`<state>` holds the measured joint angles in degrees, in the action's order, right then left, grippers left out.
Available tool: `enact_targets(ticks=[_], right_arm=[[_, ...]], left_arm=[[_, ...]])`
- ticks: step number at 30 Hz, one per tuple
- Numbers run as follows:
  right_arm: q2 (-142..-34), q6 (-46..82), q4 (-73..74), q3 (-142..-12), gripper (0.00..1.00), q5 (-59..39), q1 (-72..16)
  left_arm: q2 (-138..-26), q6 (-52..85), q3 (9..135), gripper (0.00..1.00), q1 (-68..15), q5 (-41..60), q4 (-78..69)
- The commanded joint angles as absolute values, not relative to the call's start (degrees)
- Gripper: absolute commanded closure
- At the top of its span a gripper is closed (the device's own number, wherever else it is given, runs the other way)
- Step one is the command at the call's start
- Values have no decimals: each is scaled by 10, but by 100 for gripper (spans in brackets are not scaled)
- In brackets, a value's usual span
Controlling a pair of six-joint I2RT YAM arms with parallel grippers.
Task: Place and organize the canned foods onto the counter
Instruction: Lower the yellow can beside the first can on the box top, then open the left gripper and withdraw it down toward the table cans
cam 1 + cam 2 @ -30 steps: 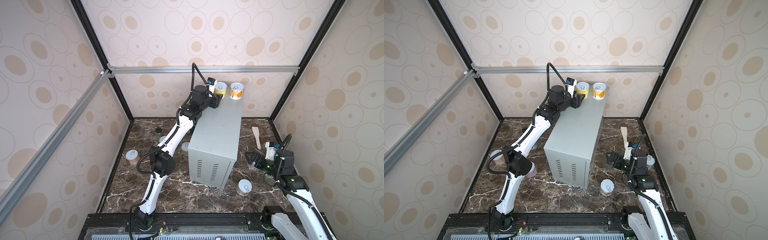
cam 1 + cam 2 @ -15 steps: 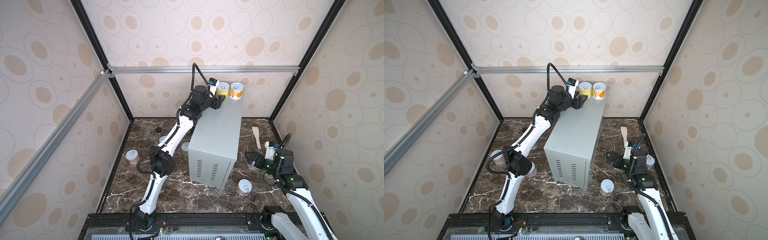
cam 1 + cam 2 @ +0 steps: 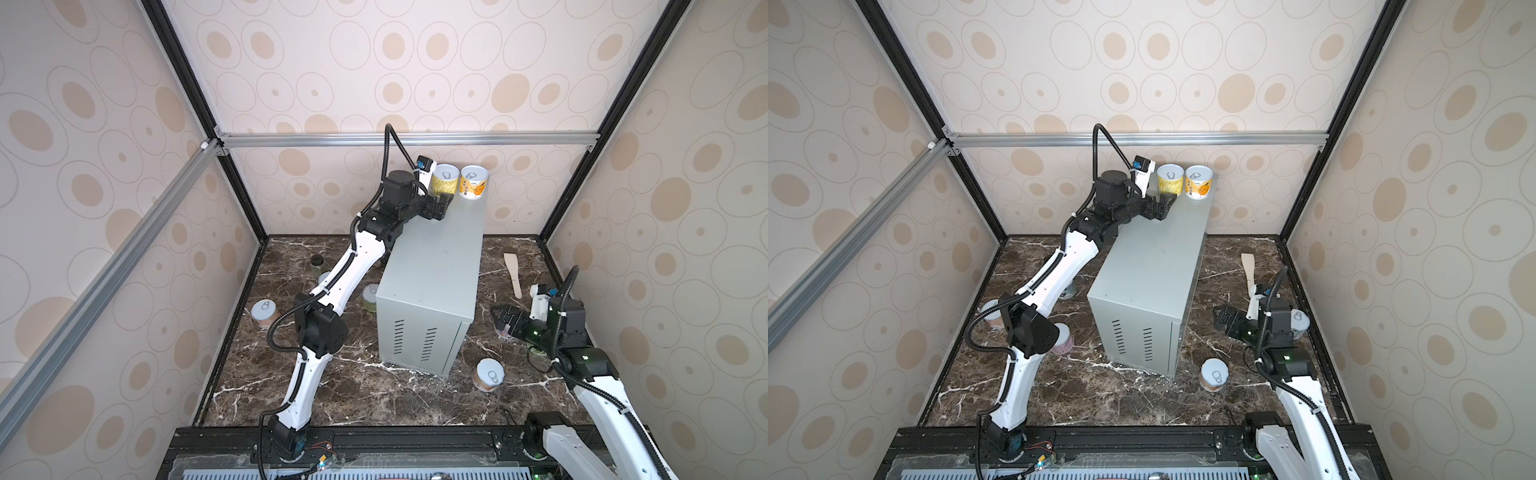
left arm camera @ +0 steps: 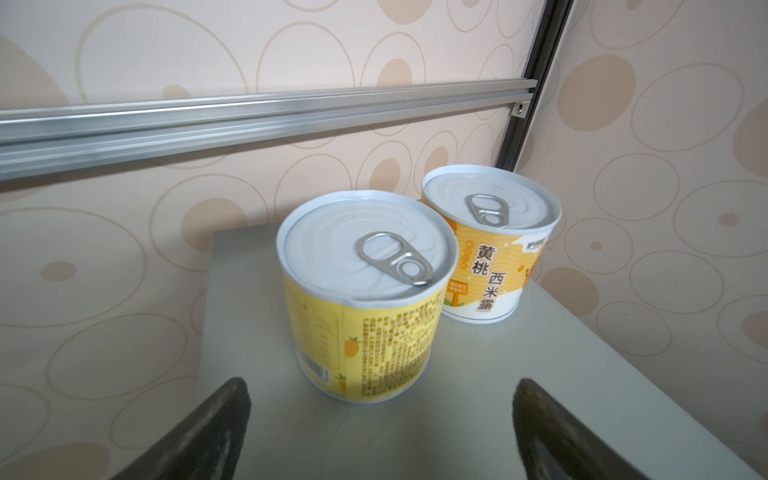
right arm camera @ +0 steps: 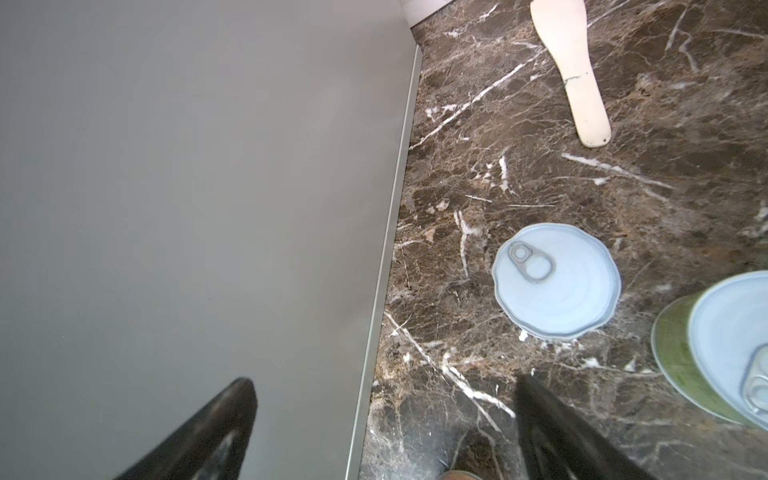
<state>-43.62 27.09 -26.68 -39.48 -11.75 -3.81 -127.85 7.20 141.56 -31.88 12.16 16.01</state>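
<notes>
Left tool [image 4: 378, 399] released, spread wide, over the far end of the tall light-grey metal counter [image 4: 478, 395], just short of an upright yellow-labelled round tin [image 4: 365, 311] with a silver pull-tab lid; orange-and-white-labelled tin [image 4: 490, 270] just right of it. Right tool [image 5: 384, 386] also released and empty, well above dark brown marble surface [image 5: 540, 174] right of the counter, near a silver-lidded tin [image 5: 557, 286].
</notes>
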Motion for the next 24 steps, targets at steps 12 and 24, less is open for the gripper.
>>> enact_targets(ticks=[12,24], right_arm=[[-402,273,-380,-432,1,-33,-82],[-395,273,-424,-439,1,-19,-82]], left_arm=[[-1013,135,1168,1,-318,29,125],[-664,220,725,1,-315,-104,131]])
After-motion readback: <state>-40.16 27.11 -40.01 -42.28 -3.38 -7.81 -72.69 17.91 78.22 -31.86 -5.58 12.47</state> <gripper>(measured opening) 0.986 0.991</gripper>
